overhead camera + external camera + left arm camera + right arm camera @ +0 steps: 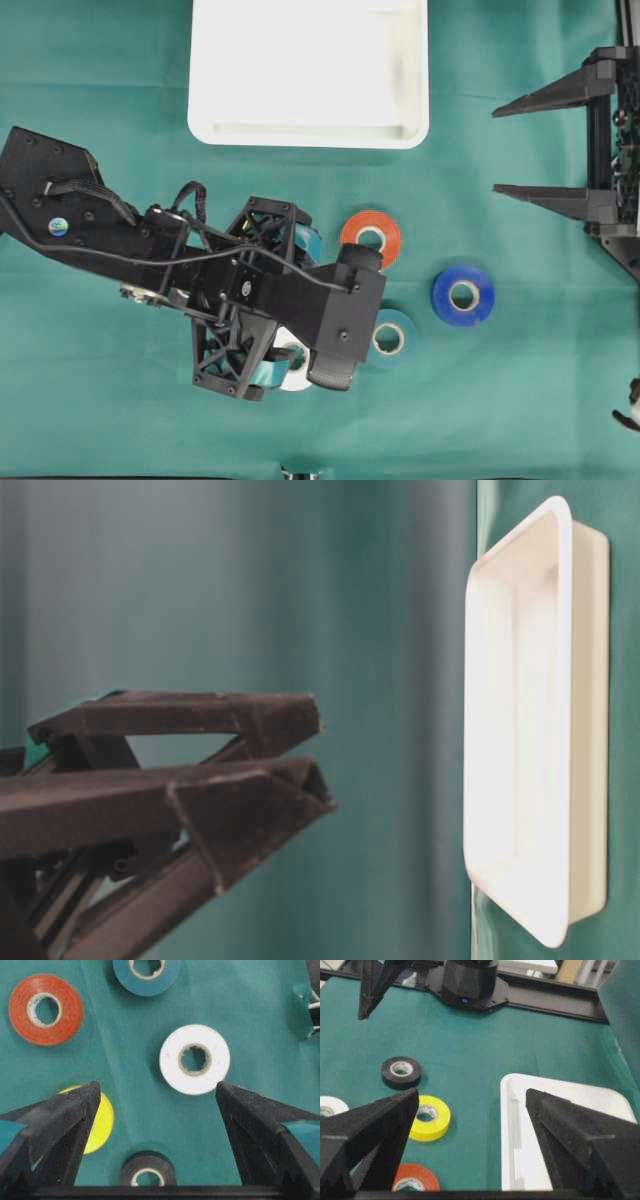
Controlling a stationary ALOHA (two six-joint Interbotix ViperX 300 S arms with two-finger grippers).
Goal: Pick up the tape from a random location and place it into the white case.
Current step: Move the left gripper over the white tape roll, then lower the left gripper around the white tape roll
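The white tape roll (195,1059) lies flat on the green-covered desk (520,400), ahead of and between the fingertips of the left gripper (157,1095), whose jaws stand wide apart and grasp nothing. Several other rolls crowd the same patch: a yellow roll (102,1120) partly hidden under one fingertip, a black roll (147,1170) near the gripper's base, an orange roll (46,1009) and a teal roll (146,975) beyond. From overhead a blue roll (463,295) lies apart to the side. The white case (310,75) sits empty at the far edge, well apart from the rolls. The right gripper (500,150) is parked at the side, jaws spread and empty. Gripper height above the desk cannot be judged reliably from the wrist view. Risks: on descent, a fingertip may land on the yellow roll and tilt the grasp; closing may shove the white roll aside instead of capturing it; the black roll may be dragged along.
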